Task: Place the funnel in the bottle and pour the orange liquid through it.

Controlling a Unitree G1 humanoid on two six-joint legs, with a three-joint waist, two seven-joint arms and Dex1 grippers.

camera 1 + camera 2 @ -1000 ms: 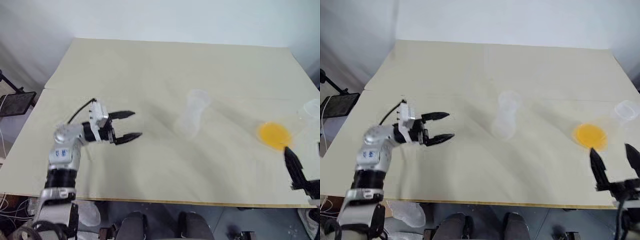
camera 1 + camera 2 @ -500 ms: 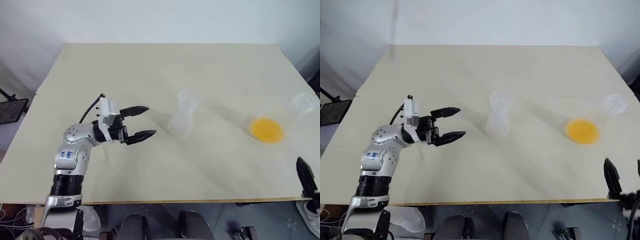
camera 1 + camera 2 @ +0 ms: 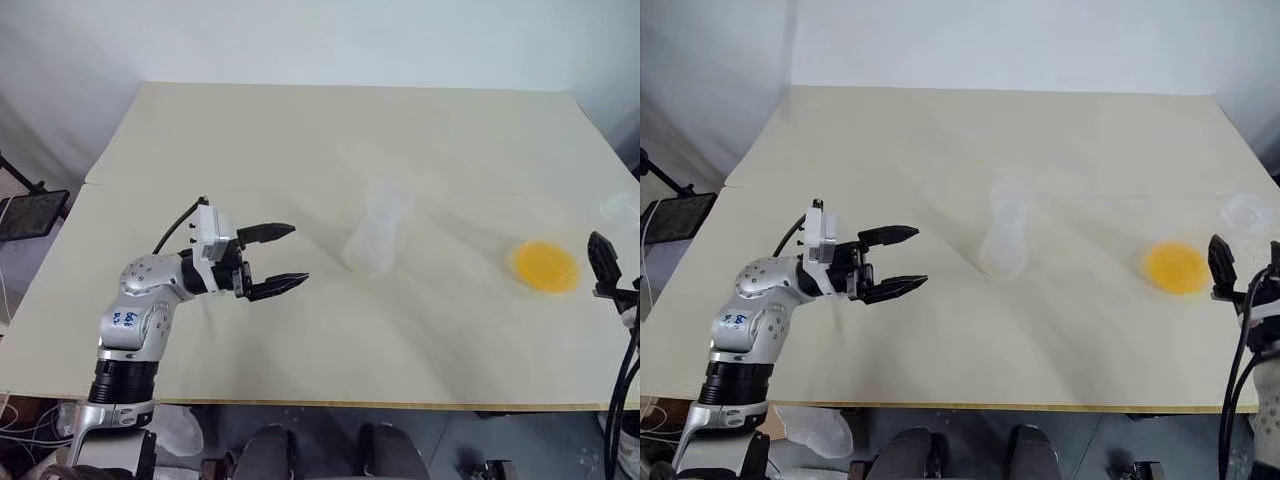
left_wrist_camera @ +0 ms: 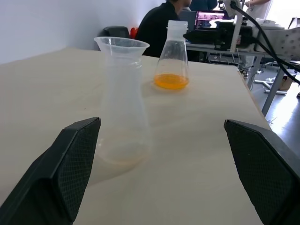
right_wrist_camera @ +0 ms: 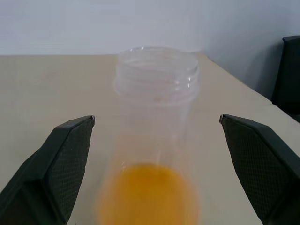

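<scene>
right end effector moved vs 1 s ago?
Yes. The right end effector was near the front edge of the beige table; it now sits farther up, level with the orange liquid in the clear flask, just right of it.

Left gripper [image 3: 277,258] wide open, pointing right, arm bent at lower left. Right gripper [image 3: 1244,261] wide open, pointing forward, empty.

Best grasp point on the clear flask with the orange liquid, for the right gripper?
Probably the neck of the clear flask: it stands upright, a narrow cylinder above a flaring base holding the orange liquid. Come in level from the near side, as the open right gripper already faces it, one finger either side.
</scene>
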